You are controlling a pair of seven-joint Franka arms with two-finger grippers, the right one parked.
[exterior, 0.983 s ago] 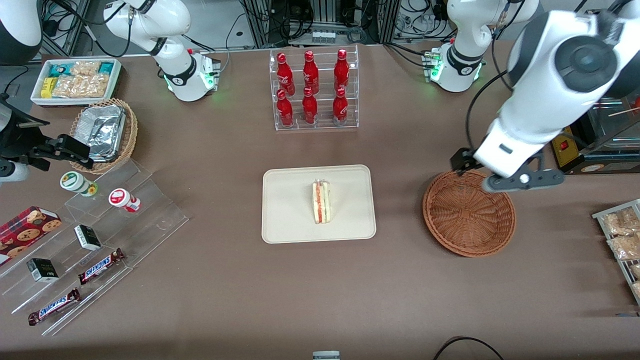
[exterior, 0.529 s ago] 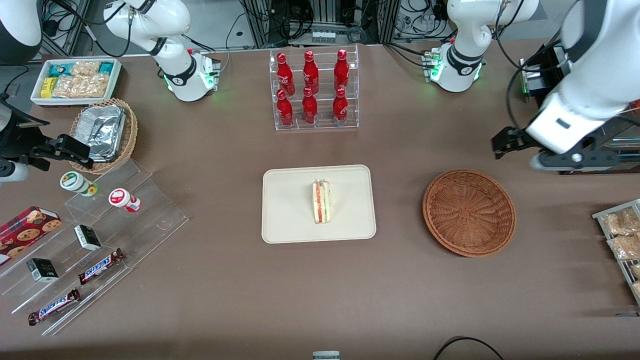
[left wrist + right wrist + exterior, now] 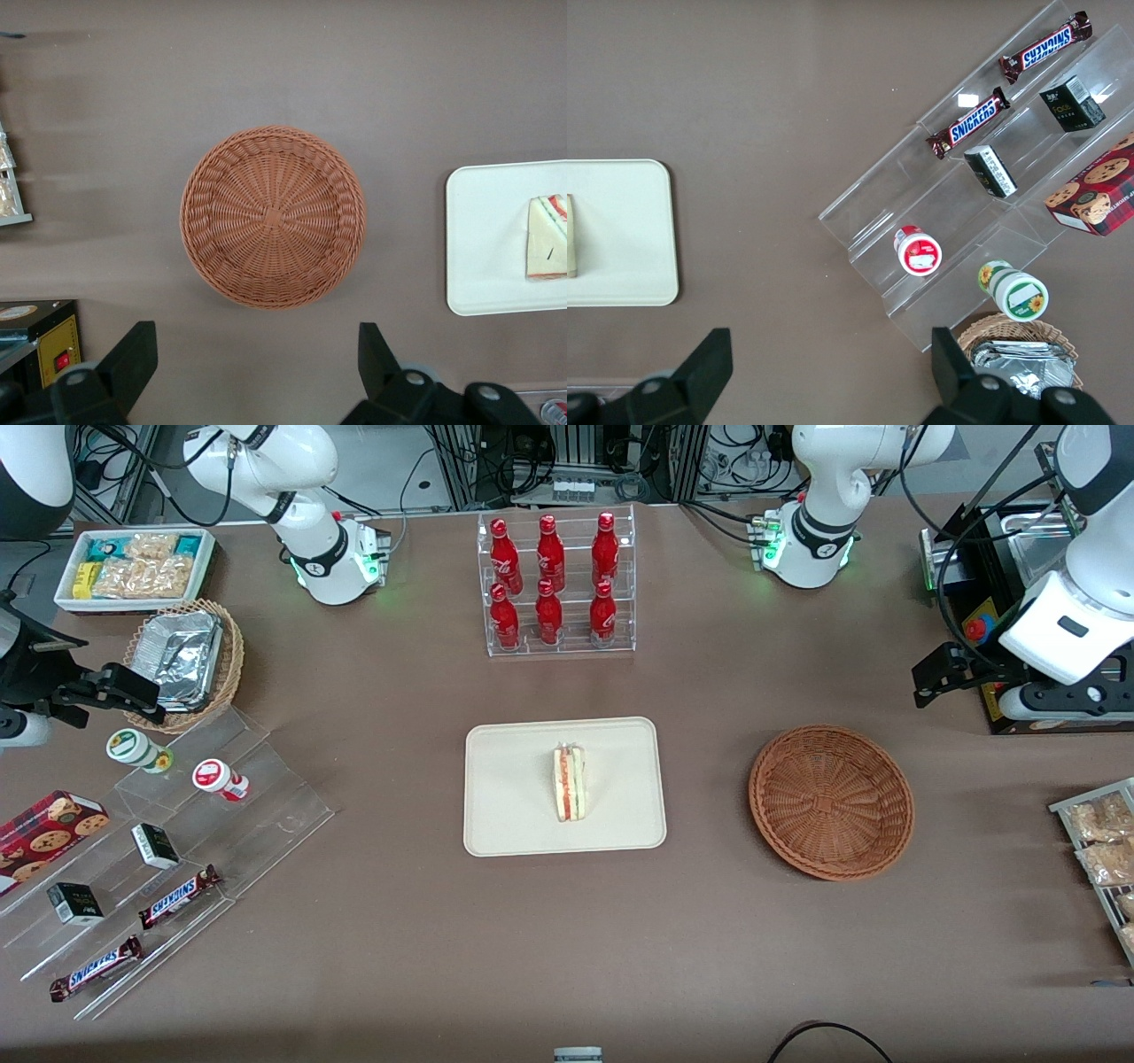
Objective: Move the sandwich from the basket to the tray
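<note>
The end effector, spread and holding nothing, has withdrawn from above the basket; the sandwich rests on the tray, task apparently done.

From the front you look down steeply on the whole brown table. Your left wrist camera faces straight down, high over the round reddish-brown wicker basket, between the spread fingers of the left arm's gripper. Both wrist views and the front view share the flat cream-white tray.
</note>
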